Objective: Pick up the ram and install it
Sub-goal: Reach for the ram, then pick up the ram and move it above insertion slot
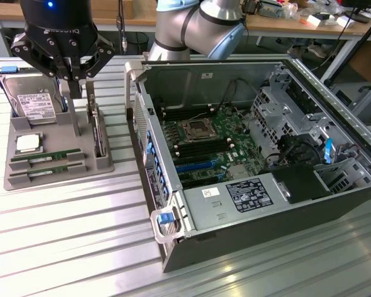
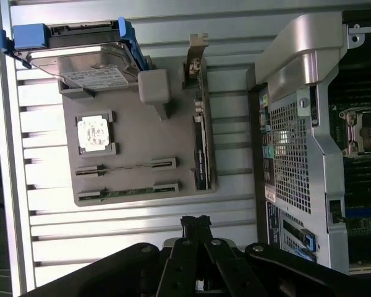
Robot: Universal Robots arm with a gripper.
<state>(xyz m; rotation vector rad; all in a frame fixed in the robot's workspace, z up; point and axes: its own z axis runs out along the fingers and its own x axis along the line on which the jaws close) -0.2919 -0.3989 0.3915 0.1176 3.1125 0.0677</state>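
Gripper (image 1: 74, 77) hovers shut and empty over the grey tray (image 1: 54, 139), where the ram (image 1: 46, 158) stands on edge in its slot, ready for a pinch; the computer case (image 1: 235, 242) lies open, motherboard (image 1: 204, 139) facing up

arm (image 1: 198, 25) cut off at top edge, hard drive (image 1: 31, 102) partly behind gripper (image 1: 72, 78), ram (image 1: 46, 159) lettering probably unreadable
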